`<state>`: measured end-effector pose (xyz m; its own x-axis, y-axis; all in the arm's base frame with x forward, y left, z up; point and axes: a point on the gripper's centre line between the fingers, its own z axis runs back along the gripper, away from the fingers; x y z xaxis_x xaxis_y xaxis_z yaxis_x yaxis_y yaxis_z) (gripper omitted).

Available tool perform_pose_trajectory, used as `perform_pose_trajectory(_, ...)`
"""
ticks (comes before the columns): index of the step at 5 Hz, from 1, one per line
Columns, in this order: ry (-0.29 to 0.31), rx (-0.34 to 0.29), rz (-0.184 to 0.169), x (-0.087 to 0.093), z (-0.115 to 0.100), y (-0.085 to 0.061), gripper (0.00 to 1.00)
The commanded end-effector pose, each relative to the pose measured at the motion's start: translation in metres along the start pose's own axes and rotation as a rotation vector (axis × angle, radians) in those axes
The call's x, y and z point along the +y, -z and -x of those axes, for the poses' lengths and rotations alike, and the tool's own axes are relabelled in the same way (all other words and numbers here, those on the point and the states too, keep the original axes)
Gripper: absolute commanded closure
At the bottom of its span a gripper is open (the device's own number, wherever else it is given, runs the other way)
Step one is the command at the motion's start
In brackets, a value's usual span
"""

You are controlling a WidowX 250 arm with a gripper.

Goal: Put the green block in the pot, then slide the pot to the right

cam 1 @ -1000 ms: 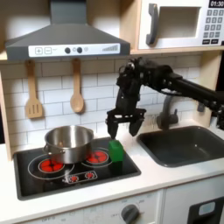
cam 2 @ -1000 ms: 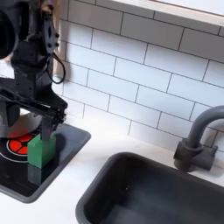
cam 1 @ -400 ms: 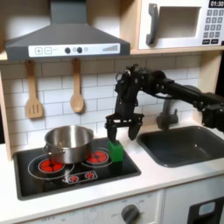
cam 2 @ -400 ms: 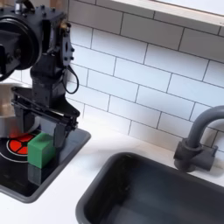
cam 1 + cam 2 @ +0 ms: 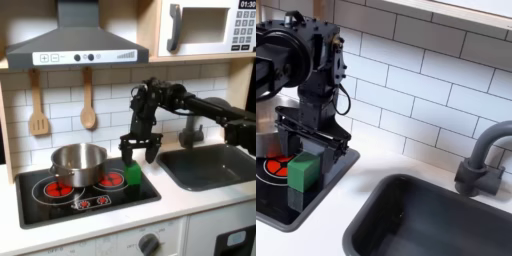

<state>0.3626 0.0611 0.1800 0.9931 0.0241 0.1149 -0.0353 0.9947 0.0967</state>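
On black stovetop (image 5: 60, 205), pot (image 5: 78, 163), green block (image 5: 132, 173)

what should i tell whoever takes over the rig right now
Gripper: open, empty, poised just above the green block, fingers apart on either side of it in both exterior views.
Green block: sitting on the stovetop near its right edge in the first exterior view, not yet grasped.
Pot: on the back left burner in the first exterior view, to the left of the block; nothing of the block in it.
Done: approach to the block only.
Left: close on the block, lift it, drop it in the pot, then slide the pot right.
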Motion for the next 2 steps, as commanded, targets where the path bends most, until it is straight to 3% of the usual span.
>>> perform_pose_trajectory(1, -0.023, 0.020, -0.007, 0.0044, -0.0063, 0.0038, 0.00)
perform_pose_trajectory(2, -0.020, 0.039, -0.002, 0.0034, -0.0085, 0.0095, 0.00)
